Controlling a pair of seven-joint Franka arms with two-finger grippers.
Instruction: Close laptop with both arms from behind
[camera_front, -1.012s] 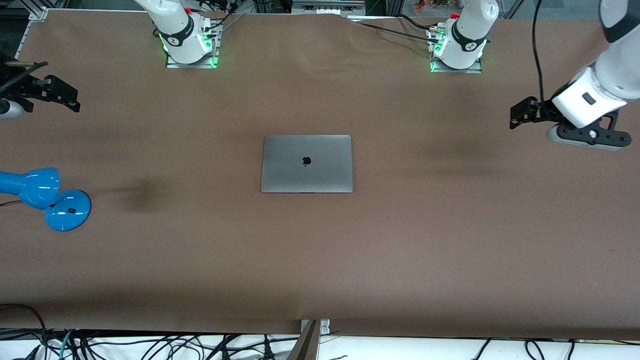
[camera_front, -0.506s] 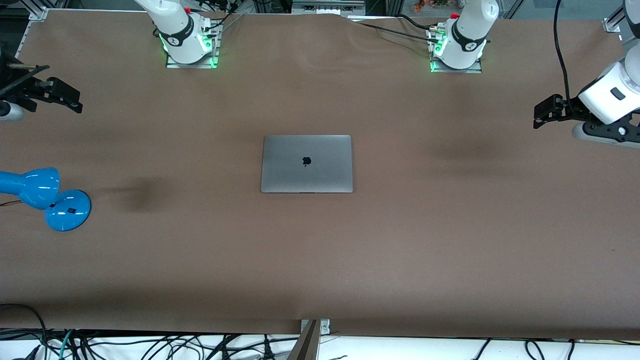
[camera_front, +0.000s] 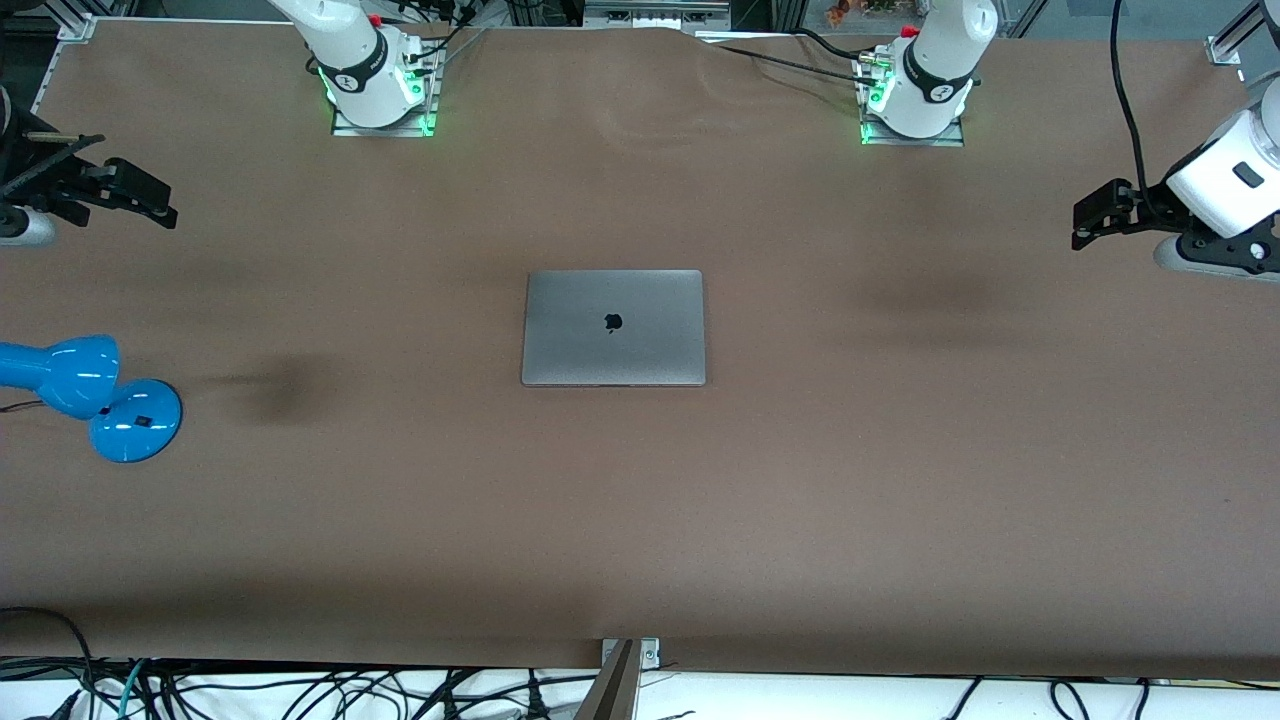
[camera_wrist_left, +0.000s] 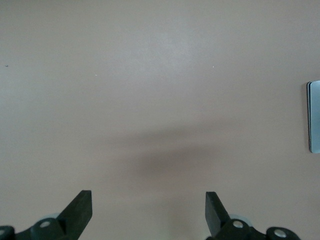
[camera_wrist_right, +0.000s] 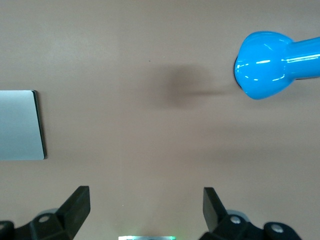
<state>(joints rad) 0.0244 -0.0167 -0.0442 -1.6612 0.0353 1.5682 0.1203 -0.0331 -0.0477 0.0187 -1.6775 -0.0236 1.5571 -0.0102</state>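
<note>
Front view shows the laptop (camera_front: 613, 327) lying flat and fully closed at the middle of the brown table (camera_front: 800, 480), lid up with the black apple logo showing, so by the look of it the closing is already done. I take it for a stiff, slim metal slab, fairly dense for its thickness, with a smooth lid that finger pads would slide on. The screen under the lid is the fragile part. If it needed handling again, a flat push along the lid's edge nearest the arm bases would suit better than a pinch, with both arms sharing the load evenly so the hinge does not twist.

The left gripper (camera_front: 1092, 213) hangs over the table well away from the laptop, toward the left arm's end, its black fingers (camera_wrist_left: 80, 207) spread wide with nothing between them. The right gripper (camera_front: 140, 196) hangs equally far from the laptop toward the right arm's end, also spread and empty, as the right wrist view confirms.

A glossy blue lamp (camera_front: 90, 395) with a rounded head and a disc base sits on the table well clear of the laptop, toward the right arm's end. The table cover looks like matte cloth or paper, though that is hard to tell from this height.
</note>
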